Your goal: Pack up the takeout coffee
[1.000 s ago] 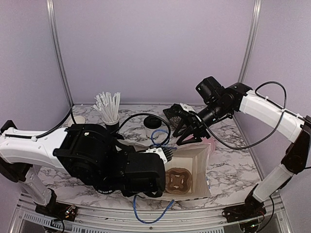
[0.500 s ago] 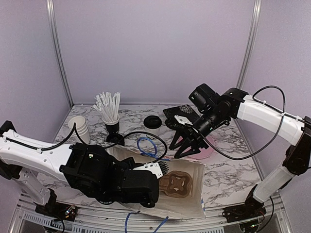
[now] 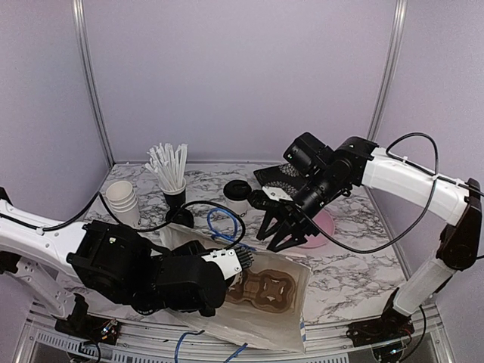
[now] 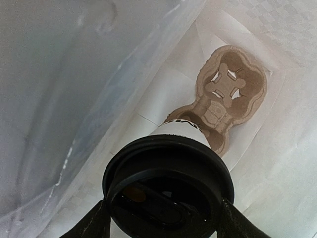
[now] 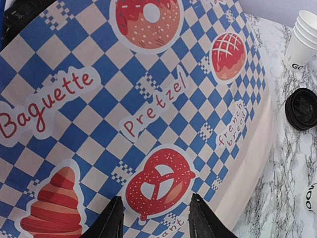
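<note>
One takeout coffee [image 4: 168,191], a white cup with a black lid, sits between my left gripper's [image 4: 163,220] fingers; the gripper is shut on it. It hangs inside the white paper bag [image 4: 74,99], above the brown cardboard carrier [image 4: 230,94] on the bag's floor. From above, my left gripper [image 3: 240,266] reaches into the tilted bag [image 3: 280,321], the carrier [image 3: 268,287] shows, and the held cup is hidden. The second takeout coffee [image 3: 237,193] stands on the table behind the bag. My right gripper [image 3: 278,236] hovers open and empty over the bag's blue-checked side [image 5: 148,74].
A stack of white cups [image 3: 121,200] with black lettering and a black cup of white straws [image 3: 172,185] stand at the back left. A loose black lid [image 5: 303,109] lies on the marble. A pink plate [image 3: 321,227] lies under the right arm. A blue cord handle loops at the bag's rim.
The bag has tipped from upright toward the near edge, and my left arm has dropped with it. My right gripper has swung left and down, closer to the bag.
</note>
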{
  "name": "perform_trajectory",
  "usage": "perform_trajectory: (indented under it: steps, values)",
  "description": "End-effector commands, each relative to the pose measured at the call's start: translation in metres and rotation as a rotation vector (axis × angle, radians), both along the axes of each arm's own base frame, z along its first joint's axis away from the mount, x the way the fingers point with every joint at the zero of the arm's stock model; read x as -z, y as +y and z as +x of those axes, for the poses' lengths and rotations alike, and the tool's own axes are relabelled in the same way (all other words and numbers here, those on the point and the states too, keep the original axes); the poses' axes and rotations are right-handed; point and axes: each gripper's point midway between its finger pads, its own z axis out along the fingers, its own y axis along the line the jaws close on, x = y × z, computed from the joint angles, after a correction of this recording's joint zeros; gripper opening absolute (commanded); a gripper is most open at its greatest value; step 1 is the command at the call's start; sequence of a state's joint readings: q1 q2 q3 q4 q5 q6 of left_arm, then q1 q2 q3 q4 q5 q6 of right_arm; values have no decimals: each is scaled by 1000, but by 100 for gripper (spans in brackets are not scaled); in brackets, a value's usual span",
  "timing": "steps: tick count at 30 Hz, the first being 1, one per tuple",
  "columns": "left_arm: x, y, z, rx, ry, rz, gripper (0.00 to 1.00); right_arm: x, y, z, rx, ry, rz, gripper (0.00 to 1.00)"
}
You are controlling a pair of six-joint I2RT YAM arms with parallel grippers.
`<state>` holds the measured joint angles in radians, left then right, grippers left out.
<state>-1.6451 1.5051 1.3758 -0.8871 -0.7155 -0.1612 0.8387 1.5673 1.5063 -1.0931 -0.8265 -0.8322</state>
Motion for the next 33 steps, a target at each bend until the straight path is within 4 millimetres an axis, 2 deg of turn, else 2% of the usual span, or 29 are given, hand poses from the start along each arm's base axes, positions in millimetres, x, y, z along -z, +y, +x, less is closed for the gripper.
perform_trajectory:
  steps: [1,7,10,12,14,16,17,19,22,24,27,33]
  values:
    - [-6,-4,-2,62,-39,0,42,-3,3,3,-9,-34,-11,43]
    - [5,-9,-1,125,-81,93,41,-8,2,9,5,-74,-10,44]
    - [8,-10,-1,143,-97,115,39,-13,0,22,41,-88,6,44]
    - [9,-11,-1,156,-107,128,39,-24,-2,44,93,-82,49,45]
    - [11,-12,-2,171,-112,136,39,-38,-6,74,165,-44,110,45]
    - [13,-14,-3,187,-110,143,39,-40,-13,101,217,11,141,45]
    - [15,-14,-4,194,-110,149,39,-35,-15,113,244,35,136,45]
    - [18,-14,-4,208,-111,163,39,-9,-18,129,279,84,90,45]
    - [22,-14,-5,229,-122,190,39,32,-19,140,334,129,16,44]
    - [26,-14,-3,238,-136,215,39,53,-20,140,350,154,-11,45]
    - [26,-13,0,236,-159,232,39,71,-22,140,369,176,-36,44]
    - [28,-16,1,253,-184,241,39,93,-24,140,402,206,-72,45]
